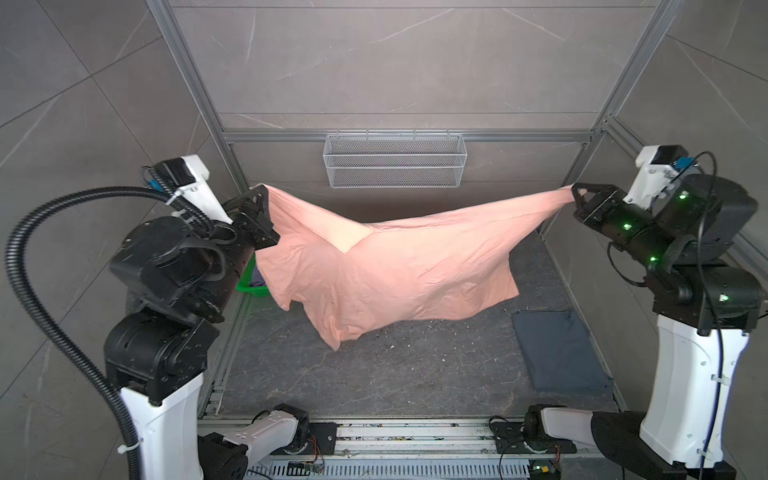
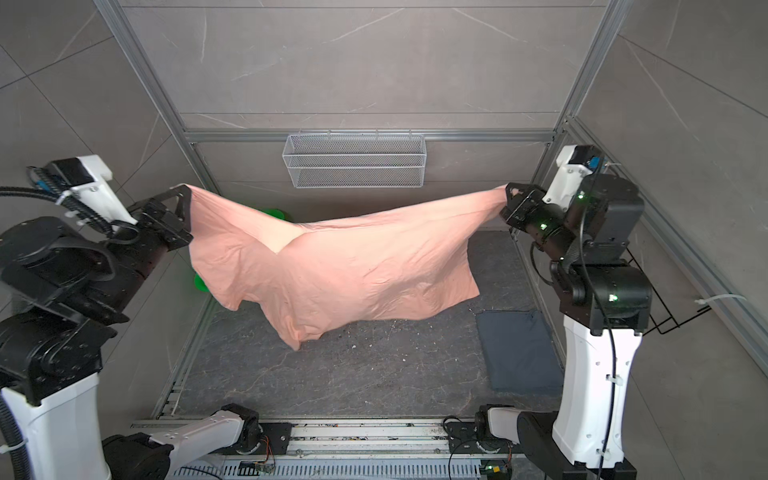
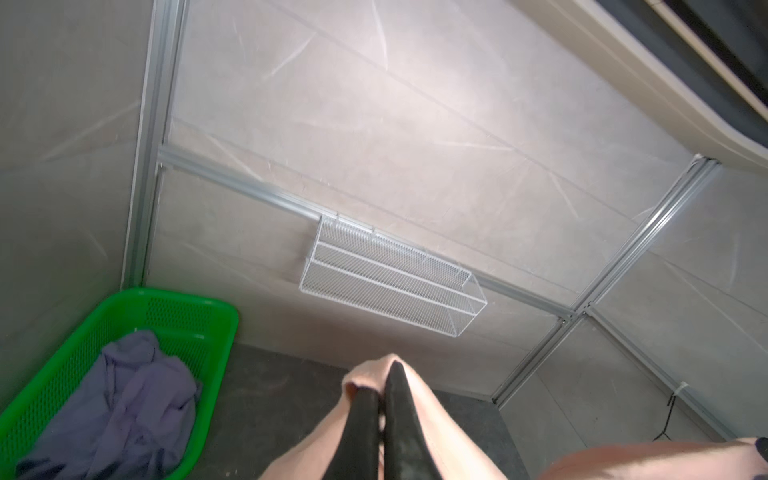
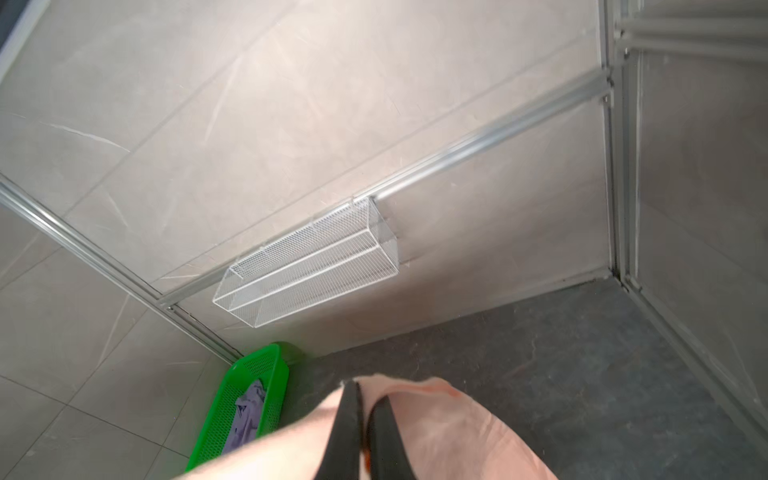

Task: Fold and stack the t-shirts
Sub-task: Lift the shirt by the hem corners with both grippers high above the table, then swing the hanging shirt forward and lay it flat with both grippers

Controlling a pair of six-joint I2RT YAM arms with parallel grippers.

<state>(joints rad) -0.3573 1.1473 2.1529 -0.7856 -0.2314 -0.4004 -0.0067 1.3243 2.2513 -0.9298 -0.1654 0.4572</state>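
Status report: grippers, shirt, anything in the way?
Left gripper, right gripper shut on pink shirt, stretched between them. Grey shirt folded at right. Nothing in the way.

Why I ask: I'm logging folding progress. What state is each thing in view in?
left hand: shut on the peach-pink t-shirt.
right hand: shut on the peach-pink t-shirt.
peach-pink t-shirt: unfolded, held aloft, stretched between both hands, sagging mid-span.
slate blue-grey t-shirt: folded, flat on the table.
lavender t-shirt: crumpled in the green basket.
green basket: upright, holding the lavender t-shirt.
wire basket: hanging on the back rail, empty.
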